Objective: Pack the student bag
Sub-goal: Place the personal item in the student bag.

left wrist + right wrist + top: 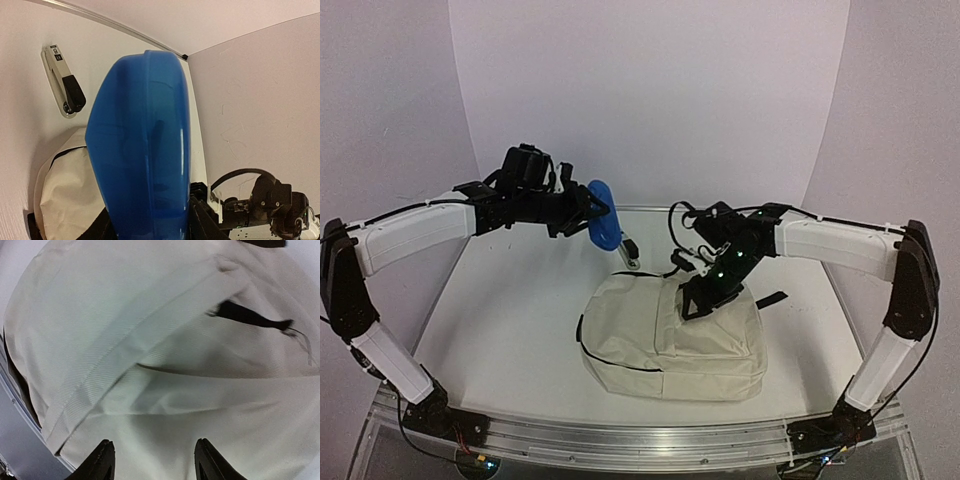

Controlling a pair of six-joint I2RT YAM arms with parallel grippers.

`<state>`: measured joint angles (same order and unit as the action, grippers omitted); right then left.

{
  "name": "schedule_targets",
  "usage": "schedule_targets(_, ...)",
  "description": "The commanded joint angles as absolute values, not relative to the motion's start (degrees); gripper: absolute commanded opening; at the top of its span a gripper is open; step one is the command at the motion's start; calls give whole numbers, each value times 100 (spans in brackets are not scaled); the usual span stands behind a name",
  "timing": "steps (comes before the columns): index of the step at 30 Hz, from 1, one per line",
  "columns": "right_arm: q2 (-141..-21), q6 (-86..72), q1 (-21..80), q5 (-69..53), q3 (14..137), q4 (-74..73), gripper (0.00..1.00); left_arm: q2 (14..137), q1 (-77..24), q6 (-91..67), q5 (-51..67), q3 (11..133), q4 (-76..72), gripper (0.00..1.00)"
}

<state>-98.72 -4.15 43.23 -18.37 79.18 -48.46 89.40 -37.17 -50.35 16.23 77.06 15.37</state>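
Observation:
The student bag (670,335) lies flat on the white table, cream fabric with black zipper lines. My right gripper (695,303) hovers just over its upper middle. In the right wrist view the jaws (153,441) stand apart, with only bag fabric (165,340) and a fold below them; nothing is gripped. My left gripper (588,210) is raised at the back of the table, shut on a blue plastic box (602,228). In the left wrist view the box (140,150) fills the middle, the fingers (200,222) clamp its lower sides, and the bag (65,195) lies below.
A grey and black stapler (631,250) lies on the table behind the bag, also in the left wrist view (65,82). A black strap tab (770,298) sticks out at the bag's right side. White walls close the table at the back and sides.

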Motion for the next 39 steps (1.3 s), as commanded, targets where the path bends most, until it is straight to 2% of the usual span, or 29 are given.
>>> schedule_targets(1,-10265,-693,4483,-1563,8074,-4452,54,8463,-3740,-5148,1515,7520,1178,24)
schedule_targets(5,-10426,-1168,4609,-1515,8230,-4205,55,8414,-3773,-5169,1212,7612,1384,24)
schedule_targets(10,-10493,-1474,4858,-1549,8378,-4063,69,8604,-3788,-5228,1228,7783,1385,24)
schedule_targets(15,-10934,-1543,4860,-1228,8367,-4077,67,8755,-3797,-5067,1217,8071,1632,24)
schedule_targets(18,-10963,-1460,4860,-940,8161,-4118,58,8805,-3797,-5030,1230,8134,1672,24)
schedule_targets(22,-10648,-1308,4848,-875,7858,-4280,38,8977,-3797,-4944,1365,8259,1748,24)
schedule_targets(27,-10093,-996,4684,-1188,7690,-4516,4,9126,-3796,-4934,1606,8277,1704,24)
schedule_targets(28,-9968,-932,4574,-1245,7648,-4523,0,9152,-3796,-4924,1672,8295,1711,23)
schedule_targets(39,-9719,-184,3126,-2430,8367,-4885,0,9643,-3956,-4909,3036,8676,1694,20)
